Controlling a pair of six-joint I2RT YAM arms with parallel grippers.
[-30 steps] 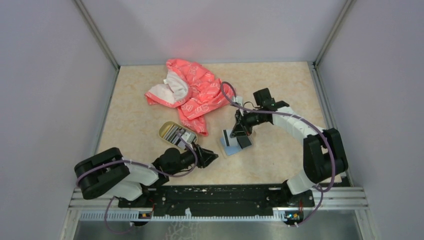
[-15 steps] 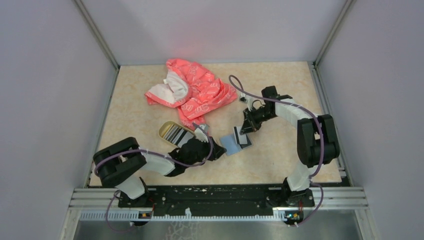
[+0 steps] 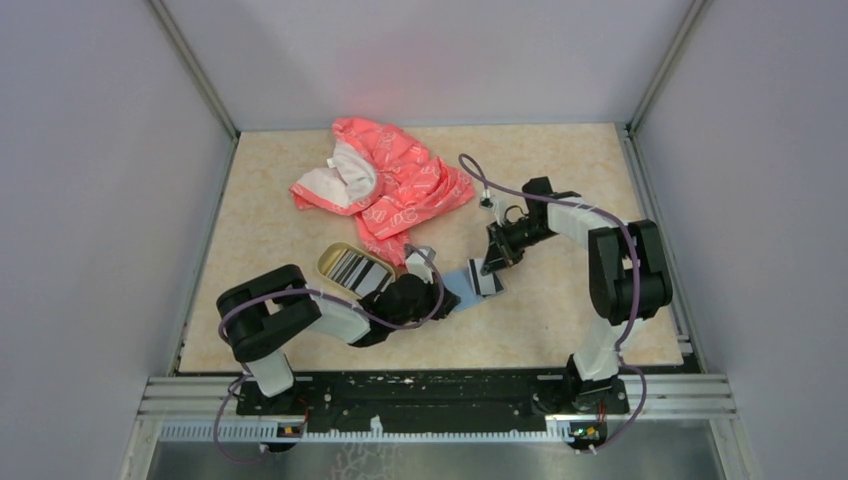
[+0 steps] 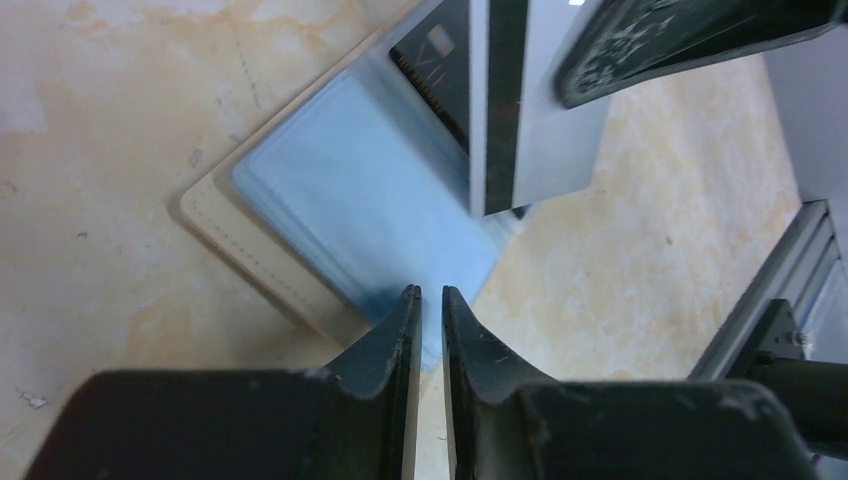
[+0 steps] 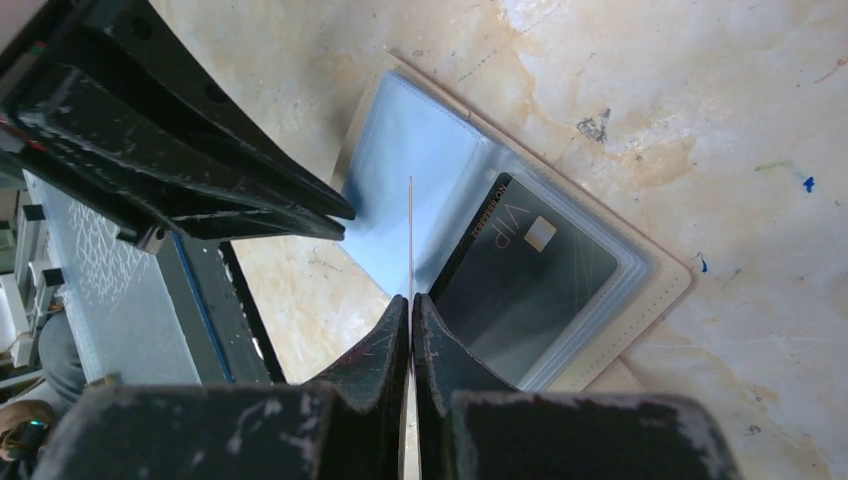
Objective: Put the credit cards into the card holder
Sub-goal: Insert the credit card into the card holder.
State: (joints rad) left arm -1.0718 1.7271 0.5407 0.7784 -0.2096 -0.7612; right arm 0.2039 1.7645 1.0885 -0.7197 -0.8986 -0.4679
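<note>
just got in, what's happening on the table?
The left pincer is closing on the blue lining edge of the open card holder, to steady it. The right pincer holds a striped card on edge at the sleeves. A dark VIP card already sits in one. More cards wait in the oval dish.

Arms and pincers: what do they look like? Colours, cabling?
Left arm and right arm both have black joints, white link covers and a loose purple cable looped alongside. Left pincer and right pincer: two black, tapered, scuffed fingers each.
</note>
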